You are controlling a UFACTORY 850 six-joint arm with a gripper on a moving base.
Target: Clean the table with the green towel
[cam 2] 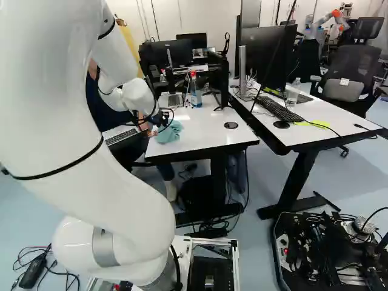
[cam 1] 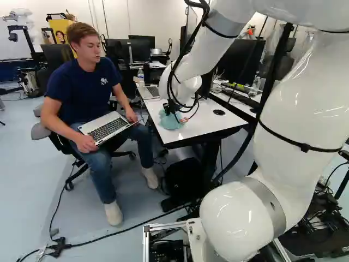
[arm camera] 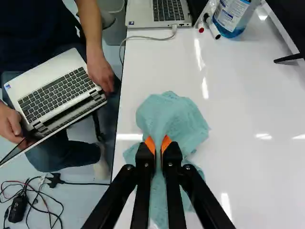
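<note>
Green cloth towel (arm camera: 174, 117) is bunched up on the glossy white tabletop (arm camera: 252, 167), just in from the long edge beside the seated person (cam 1: 84, 95). The black two-finger gripper with orange pads (arm camera: 158, 144) is clamped on it, with a ridge of cloth pinched between the pads and the rest fanned out loosely around them. So I'd call this the grab-to-wipe stage: pickup looks sorted, wiping is the job in hand, though one moment can't show whether a stroke is underway.

Next move imo: keep that pinch, hold the cloth flat against the surface with light pressure, and sweep it across the open white stretch away from the person. I'd stop short of the clear bottle of blue liquid (arm camera: 233, 18) and the silver laptop with black keys (arm camera: 143, 13) at the far end. Too much push and the fingertips could scrape the top.
</note>
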